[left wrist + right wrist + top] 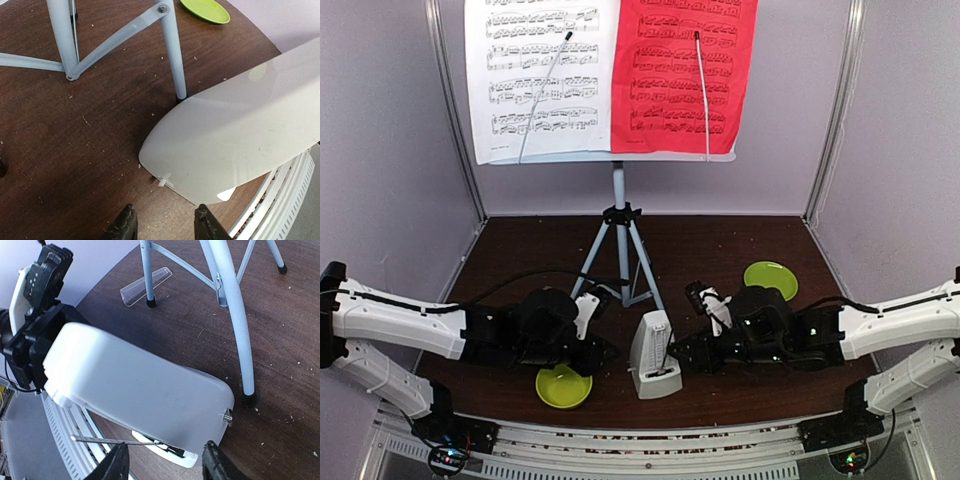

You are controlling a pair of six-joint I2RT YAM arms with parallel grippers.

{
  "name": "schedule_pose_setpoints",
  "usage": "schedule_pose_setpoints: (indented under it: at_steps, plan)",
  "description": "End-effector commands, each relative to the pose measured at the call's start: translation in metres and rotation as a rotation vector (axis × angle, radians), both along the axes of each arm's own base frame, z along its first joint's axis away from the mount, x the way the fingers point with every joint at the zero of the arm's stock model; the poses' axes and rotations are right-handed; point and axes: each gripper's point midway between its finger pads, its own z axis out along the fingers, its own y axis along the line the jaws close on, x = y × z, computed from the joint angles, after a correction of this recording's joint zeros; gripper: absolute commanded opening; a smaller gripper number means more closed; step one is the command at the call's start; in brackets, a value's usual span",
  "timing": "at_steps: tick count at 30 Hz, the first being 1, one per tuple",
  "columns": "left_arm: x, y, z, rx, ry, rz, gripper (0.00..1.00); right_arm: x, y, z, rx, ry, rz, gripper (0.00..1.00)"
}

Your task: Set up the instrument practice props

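Observation:
The music stand [618, 190] stands at the back on grey tripod legs [172, 55], with a white page [540, 75] and a red page [685, 70] on its desk. The cream metronome [653, 368] stands upright between my grippers near the front edge. My left gripper [608, 352] is open and empty, its fingertips [125, 225] just short of the metronome's side [240, 135]. My right gripper [683, 352] is open on the other side, close to the metronome body [135, 390]. The thin pendulum rod [115, 441] runs by its left finger [115, 465].
A lime-green bowl [563, 386] sits at the front, left of the metronome. A lime-green plate [770, 279] lies at the right back. A clear plastic strip [145, 286] lies beside a tripod foot. A ribbed white rail [285, 195] runs along the table's front edge.

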Motion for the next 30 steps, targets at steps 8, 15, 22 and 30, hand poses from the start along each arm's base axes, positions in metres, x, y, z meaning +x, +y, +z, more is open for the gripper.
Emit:
schedule_pose_setpoints:
  at_steps: [8,15,22,30]
  plan:
    - [0.01,0.01,0.018,-0.021,-0.074,0.055,0.42,-0.013,0.006,0.019,-0.004,-0.079,0.038,0.76]
    - [0.014,0.014,0.026,-0.023,-0.105,0.073,0.42,-0.009,0.014,0.032,-0.022,-0.116,0.01,0.83]
    - [0.016,0.016,0.027,-0.009,-0.116,0.08,0.44,-0.002,0.019,0.04,-0.046,-0.138,-0.014,0.91]
    - [0.019,0.023,0.032,0.001,-0.144,0.096,0.45,0.013,-0.01,0.037,-0.161,-0.196,-0.108,0.92]
